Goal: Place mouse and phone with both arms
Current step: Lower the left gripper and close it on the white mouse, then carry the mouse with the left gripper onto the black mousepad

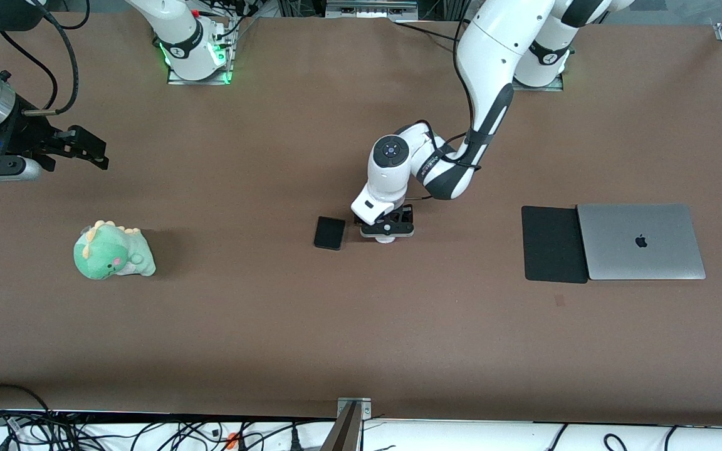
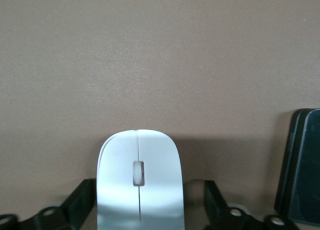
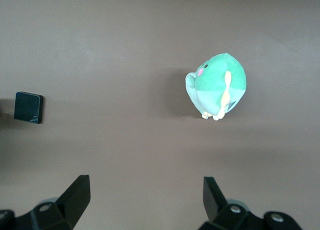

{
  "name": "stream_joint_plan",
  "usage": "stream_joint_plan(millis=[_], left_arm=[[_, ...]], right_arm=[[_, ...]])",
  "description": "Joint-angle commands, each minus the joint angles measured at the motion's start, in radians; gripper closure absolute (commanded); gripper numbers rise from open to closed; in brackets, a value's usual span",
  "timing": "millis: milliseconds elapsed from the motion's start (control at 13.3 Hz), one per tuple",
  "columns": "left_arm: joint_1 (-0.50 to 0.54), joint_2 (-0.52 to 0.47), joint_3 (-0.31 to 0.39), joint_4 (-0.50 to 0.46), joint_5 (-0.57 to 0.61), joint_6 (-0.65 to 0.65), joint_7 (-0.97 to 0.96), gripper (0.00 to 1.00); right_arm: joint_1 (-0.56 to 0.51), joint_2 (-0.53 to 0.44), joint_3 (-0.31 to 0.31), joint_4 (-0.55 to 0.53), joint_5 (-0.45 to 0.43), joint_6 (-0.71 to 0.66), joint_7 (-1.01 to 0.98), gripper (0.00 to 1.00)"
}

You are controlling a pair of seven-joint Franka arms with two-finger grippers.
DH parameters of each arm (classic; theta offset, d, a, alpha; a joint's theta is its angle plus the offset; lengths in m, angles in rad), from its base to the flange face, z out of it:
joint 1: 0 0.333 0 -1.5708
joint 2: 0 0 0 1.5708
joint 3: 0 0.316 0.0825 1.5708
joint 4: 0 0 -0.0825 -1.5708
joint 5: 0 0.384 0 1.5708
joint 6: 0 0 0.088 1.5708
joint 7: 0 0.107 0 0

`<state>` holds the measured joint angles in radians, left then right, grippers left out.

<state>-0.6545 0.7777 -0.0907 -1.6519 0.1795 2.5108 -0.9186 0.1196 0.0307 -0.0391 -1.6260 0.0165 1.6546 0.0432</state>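
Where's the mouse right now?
The mouse sits between the open fingers of the left gripper, low at mid-table, right beside the phone; in the front view the gripper hides most of it.

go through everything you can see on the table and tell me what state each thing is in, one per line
mouse: on the table beside the phone, between the left gripper's fingers, gaps either side
phone: lying flat, not gripped
left gripper: open, down around the mouse
right gripper: open, empty, waiting above the table at its arm's end
laptop: lid closed
mouse pad: flat, bare, beside the laptop
dinosaur plush: on the table, untouched
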Motion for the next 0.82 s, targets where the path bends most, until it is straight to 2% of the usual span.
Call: stream_joint_plan(millis=[0,300,525,750], left_arm=[[-0.014,-0.043,0.006,-0.008,0.026,-0.079,-0.028,0.41],[-0.008,-0.069,0.006,0.001,0.026,-0.148,-0.02,0.58],[0.042,-0.155,0.009,0.011,0.026,-0.283,0.041,0.58],[0.169,-0.244,0.005,0.011,0.011,-0.429,0.266,0.58]], right_arm=[[0.003,0.002,-0.001,0.017,-0.001,-0.007,0.009,0.0],[0.003,0.002,0.001,0.017,-0.001,-0.007,0.009,0.0],[0.003,0.002,0.001,0.017,-0.001,-0.007,0.009,0.0],[0.003,0.002,-0.001,0.015,-0.001,-0.009,0.009,0.0]])
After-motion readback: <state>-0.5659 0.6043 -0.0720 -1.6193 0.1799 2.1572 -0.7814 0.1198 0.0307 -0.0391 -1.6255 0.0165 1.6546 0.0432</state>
